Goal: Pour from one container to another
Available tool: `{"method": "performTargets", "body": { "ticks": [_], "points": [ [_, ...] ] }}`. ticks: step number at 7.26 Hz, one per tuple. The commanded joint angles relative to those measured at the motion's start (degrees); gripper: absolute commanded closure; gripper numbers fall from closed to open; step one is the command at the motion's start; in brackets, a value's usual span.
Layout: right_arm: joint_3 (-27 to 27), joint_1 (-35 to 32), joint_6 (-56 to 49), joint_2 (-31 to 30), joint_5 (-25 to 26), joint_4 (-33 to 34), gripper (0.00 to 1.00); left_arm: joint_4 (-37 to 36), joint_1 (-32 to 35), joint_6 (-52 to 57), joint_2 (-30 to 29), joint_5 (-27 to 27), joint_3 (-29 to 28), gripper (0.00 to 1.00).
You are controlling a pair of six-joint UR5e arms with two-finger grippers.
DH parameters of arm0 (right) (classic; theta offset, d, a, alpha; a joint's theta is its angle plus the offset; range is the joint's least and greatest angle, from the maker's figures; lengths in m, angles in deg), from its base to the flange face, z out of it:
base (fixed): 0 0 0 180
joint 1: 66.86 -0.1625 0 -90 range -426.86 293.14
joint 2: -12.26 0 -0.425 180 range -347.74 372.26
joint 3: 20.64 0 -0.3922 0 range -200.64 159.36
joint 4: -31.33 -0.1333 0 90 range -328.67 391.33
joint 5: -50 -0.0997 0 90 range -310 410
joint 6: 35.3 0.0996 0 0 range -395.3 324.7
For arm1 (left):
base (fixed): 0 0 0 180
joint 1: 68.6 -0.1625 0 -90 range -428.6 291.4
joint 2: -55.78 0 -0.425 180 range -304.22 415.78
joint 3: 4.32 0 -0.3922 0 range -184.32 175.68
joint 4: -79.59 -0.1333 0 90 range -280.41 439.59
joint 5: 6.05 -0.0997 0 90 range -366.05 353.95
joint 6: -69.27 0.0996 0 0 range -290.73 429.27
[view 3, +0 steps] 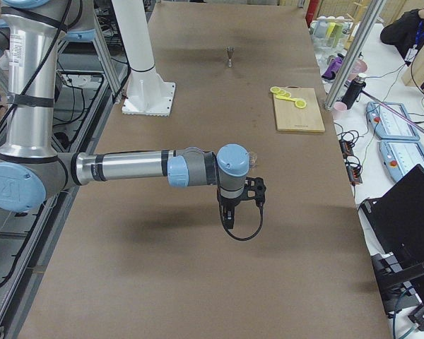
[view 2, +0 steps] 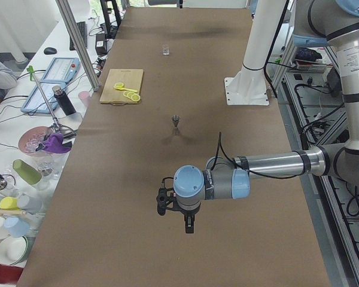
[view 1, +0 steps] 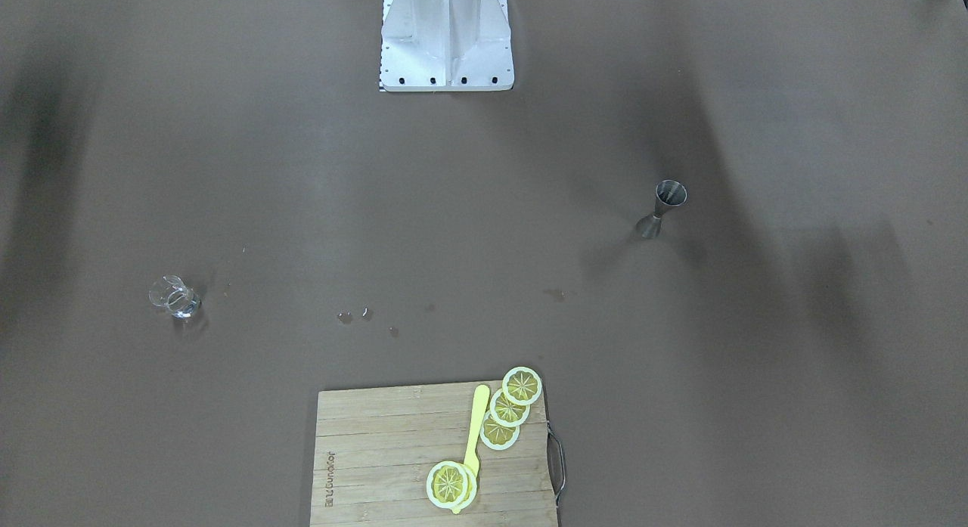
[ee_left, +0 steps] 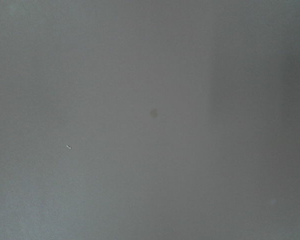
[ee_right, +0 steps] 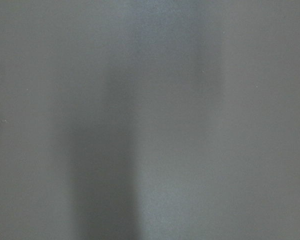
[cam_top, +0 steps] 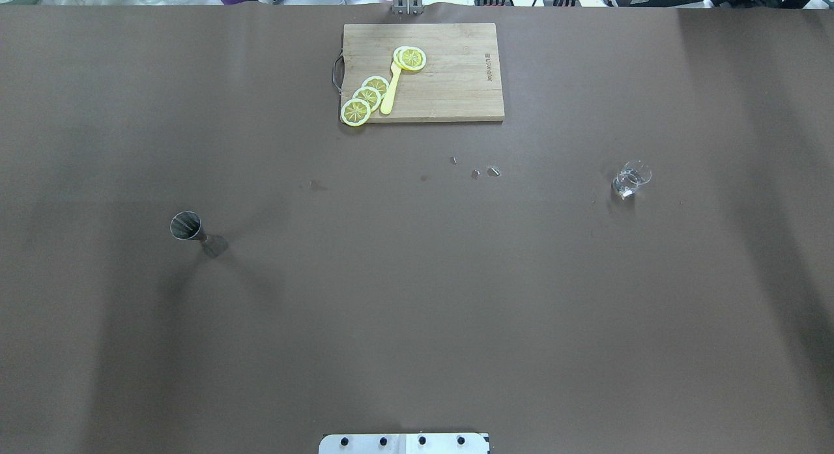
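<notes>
- Both left gripper [view 2: 189, 228] and right gripper [view 3: 227, 222] are hanging over the brown table [cam_top: 417, 311], claws open or closed impossible to tell
- Jigger [cam_top: 189, 227] and glass [cam_top: 631, 179] are standing well apart

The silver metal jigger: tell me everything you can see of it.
The silver hourglass-shaped metal jigger looks like brushed steel: two cones joined at a narrow waist. It stands upright on the brown table, one cup open upward, on the robot's left half, apart from everything else. Only the table touches it. Whether it holds liquid cannot be told.
</notes>
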Motion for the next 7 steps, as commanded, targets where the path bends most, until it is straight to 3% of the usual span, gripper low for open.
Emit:
{"method": "performTargets", "body": {
  "ticks": [1,5,7],
  "points": [
    [0.16,0.0,-0.12,-0.26,-0.09,-0.15,0.0,0.0,0.0,0.0,-0.04,0.0,-0.09,0.01],
    [0.25,0.0,-0.47,-0.09,-0.09,-0.85,0.0,0.0,-0.09,0.0,0.05,0.0,-0.09,0.01],
    [5.05,0.09,-0.21,3.05,-0.09,-6.63,0.0,0.0,-0.09,0.0,0.05,0.0,-0.09,0.01]
  ]
}}
